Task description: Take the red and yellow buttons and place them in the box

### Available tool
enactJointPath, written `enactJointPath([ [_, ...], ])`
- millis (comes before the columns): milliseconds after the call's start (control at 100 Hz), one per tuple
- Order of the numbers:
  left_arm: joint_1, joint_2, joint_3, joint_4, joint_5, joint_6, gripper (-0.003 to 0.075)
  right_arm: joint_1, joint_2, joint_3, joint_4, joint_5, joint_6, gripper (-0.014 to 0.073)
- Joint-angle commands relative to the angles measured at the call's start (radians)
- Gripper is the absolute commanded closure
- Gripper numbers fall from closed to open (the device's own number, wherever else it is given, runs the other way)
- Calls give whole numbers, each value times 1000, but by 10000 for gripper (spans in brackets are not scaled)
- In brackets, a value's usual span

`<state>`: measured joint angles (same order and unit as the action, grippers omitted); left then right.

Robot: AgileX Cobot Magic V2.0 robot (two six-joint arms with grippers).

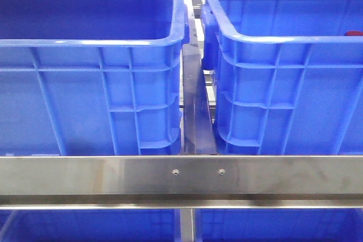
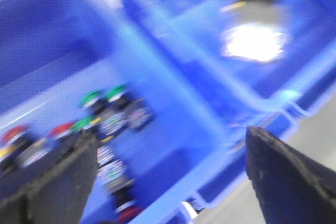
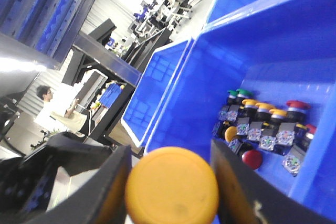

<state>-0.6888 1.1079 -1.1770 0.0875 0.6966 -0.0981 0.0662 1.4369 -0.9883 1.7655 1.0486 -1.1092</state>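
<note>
My right gripper (image 3: 169, 151) is shut on an orange-yellow button (image 3: 173, 192), held above a blue crate (image 3: 173, 108). That crate holds several buttons, among them a red one (image 3: 252, 159) and yellow ones (image 3: 261, 107). My left gripper (image 2: 170, 174) is open and empty, its view blurred by motion, over a blue crate (image 2: 173, 103) that holds red buttons (image 2: 62, 128) and green ones. In the front view two alike blue crates stand side by side, left (image 1: 85, 100) and right (image 1: 283, 100). Neither gripper shows there.
A steel rail (image 1: 181, 177) runs across in front of the crates, with a narrow gap (image 1: 195, 111) between them. A small red shape (image 1: 354, 33) shows at the right crate's far right. More blue crates sit below the rail. A person (image 3: 50, 106) sits far off.
</note>
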Motion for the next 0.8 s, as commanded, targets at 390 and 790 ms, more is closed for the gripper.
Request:
enactJointPath([
  [390, 457, -335, 219, 4, -79, -25, 197, -26, -30, -34, 116, 66, -14, 433],
  [790, 529, -654, 412, 1, -78, -25, 304, -26, -30, -34, 114, 25, -37, 433],
])
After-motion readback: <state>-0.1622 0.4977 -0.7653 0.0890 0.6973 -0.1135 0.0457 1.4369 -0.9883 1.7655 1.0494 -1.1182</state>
